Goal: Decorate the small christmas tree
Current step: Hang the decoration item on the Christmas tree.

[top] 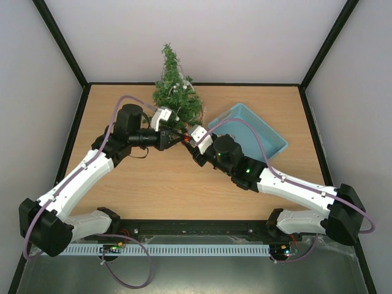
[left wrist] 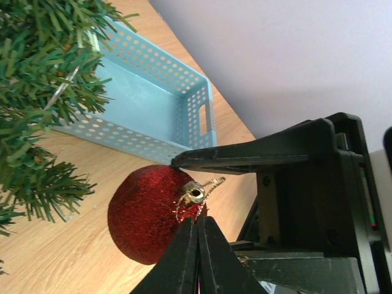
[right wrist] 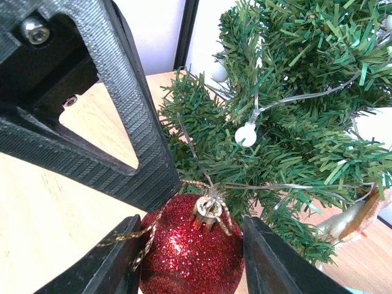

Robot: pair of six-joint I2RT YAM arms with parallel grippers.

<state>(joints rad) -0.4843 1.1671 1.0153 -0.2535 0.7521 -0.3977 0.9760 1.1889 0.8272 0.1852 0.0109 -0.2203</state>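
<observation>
The small christmas tree [top: 173,92] stands at the back of the table, its green branches filling the right wrist view [right wrist: 294,122] and the left edge of the left wrist view [left wrist: 37,92]. A red glitter ball [top: 185,139] hangs in front of its lower branches. My right gripper [right wrist: 193,245] is shut on the ball [right wrist: 190,260], one finger on each side. My left gripper [left wrist: 198,219] is shut, its tips pinching the ball's gold cord [left wrist: 211,182] just beside the gold cap. The cord [right wrist: 131,236] trails off to the left of the ball [left wrist: 144,214].
A light blue perforated basket [top: 269,138] sits right of the tree, behind the ball [left wrist: 153,98]. A wire with white beads [right wrist: 245,135] winds through the branches. A pale gold ornament [right wrist: 346,220] hangs low on the tree's right side. Grey walls enclose the table.
</observation>
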